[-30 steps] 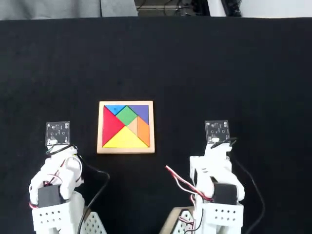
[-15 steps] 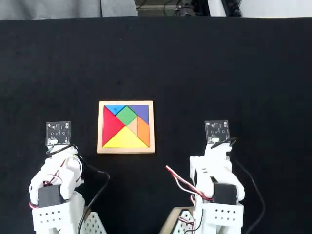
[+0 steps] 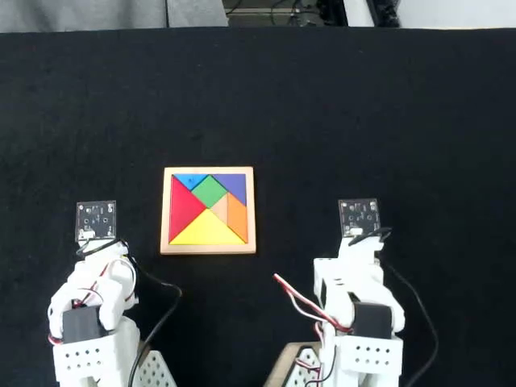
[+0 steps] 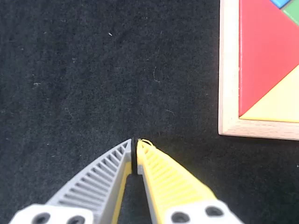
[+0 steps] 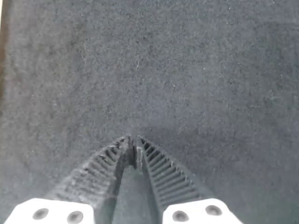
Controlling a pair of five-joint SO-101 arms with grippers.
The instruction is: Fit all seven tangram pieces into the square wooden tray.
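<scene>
Pincers (left point(image 4: 136, 142), right point(image 5: 132, 139)) closed, empty

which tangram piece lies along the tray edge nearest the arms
The big yellow triangle: its long side runs along the tray's near edge; the red triangle lines its left.

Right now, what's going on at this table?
Nothing is being handled. The tangram pieces lie flat inside the square wooden tray, filling it with no gap showing. The left tool is shut and empty over the black cloth, beside the tray's near corner but apart from it. The right tool is shut and empty over bare cloth.
</scene>
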